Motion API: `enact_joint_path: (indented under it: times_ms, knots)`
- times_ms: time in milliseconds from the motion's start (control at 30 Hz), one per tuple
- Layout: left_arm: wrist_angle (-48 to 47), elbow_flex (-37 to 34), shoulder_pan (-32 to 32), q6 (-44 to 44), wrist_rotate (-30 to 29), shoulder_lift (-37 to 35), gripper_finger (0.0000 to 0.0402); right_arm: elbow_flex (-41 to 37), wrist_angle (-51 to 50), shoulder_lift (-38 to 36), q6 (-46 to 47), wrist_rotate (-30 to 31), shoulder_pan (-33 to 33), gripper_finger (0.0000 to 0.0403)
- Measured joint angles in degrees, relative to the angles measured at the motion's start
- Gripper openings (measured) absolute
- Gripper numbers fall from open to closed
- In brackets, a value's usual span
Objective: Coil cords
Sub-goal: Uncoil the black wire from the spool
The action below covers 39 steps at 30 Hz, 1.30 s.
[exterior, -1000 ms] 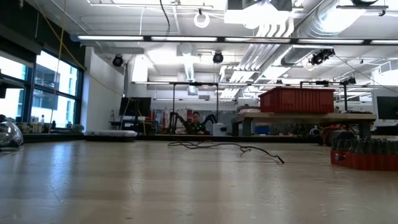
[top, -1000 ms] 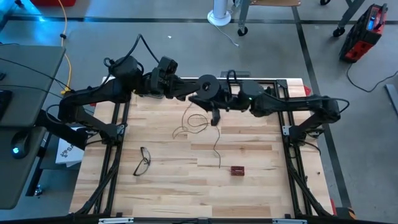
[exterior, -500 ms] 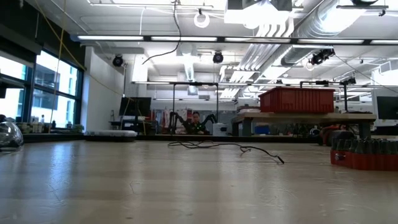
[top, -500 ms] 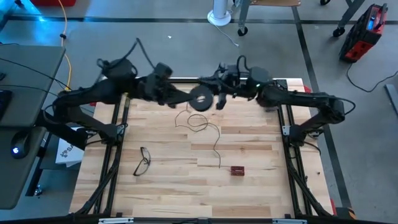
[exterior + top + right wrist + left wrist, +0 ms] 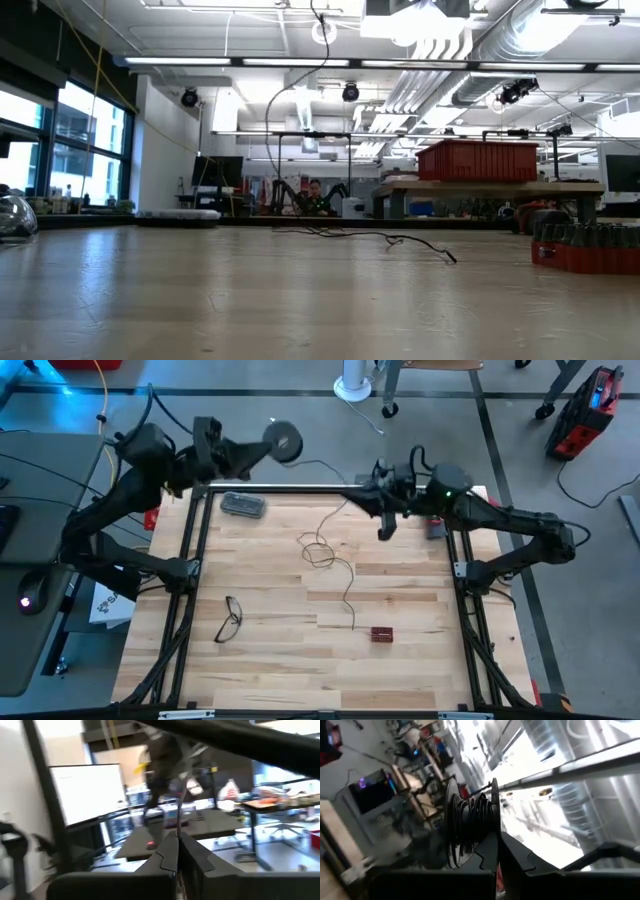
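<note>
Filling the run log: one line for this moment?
left gripper: shut on reel, raised beyond table's far edge | right gripper: shut on wire | wire: mostly loose on table

Pale wood, dark plastic, thin wire

The table (image 5: 400, 660) is pale planked wood with a smooth, matt face, framed by black metal rails (image 5: 190, 600). The small round black reel (image 5: 470, 822) looks like hard, slightly glossy plastic, wound with thin, dark, smooth-coated wire (image 5: 347, 585). The left gripper (image 5: 492, 857) has matt black plastic fingers. The black-framed eyeglasses (image 5: 229, 619) have clear, shiny lenses.
</note>
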Motion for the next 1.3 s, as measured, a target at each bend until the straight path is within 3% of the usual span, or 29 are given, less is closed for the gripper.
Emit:
enact_joint_path:
  times_ms: [200,367,700,1167,1300]
  knots:
    - [14.72,0.0,0.74,-8.6,5.29,4.67,0.0,0.0,5.76,5.25,0.04,4.03,5.12,0.0]
    - [24.74,-0.05,-2.3,-14.3,7.14,9.71,0.0,0.0,13.2,11.41,2.46,4.09,5.93,0.0]
    - [25.84,-0.09,-8.17,-19.89,15.25,14.41,0.0,0.0,16.27,17.16,6.38,2.29,1.4,0.0]
    - [-3.42,-0.07,-14.87,-12.58,14.61,8.13,0.0,0.0,8.99,7.94,2.04,1.26,-12.28,0.0]
    - [-12.42,-0.07,-13.41,-8.62,10.55,4.33,0.0,0.0,1.58,3.41,-0.38,0.61,-14.85,0.0]
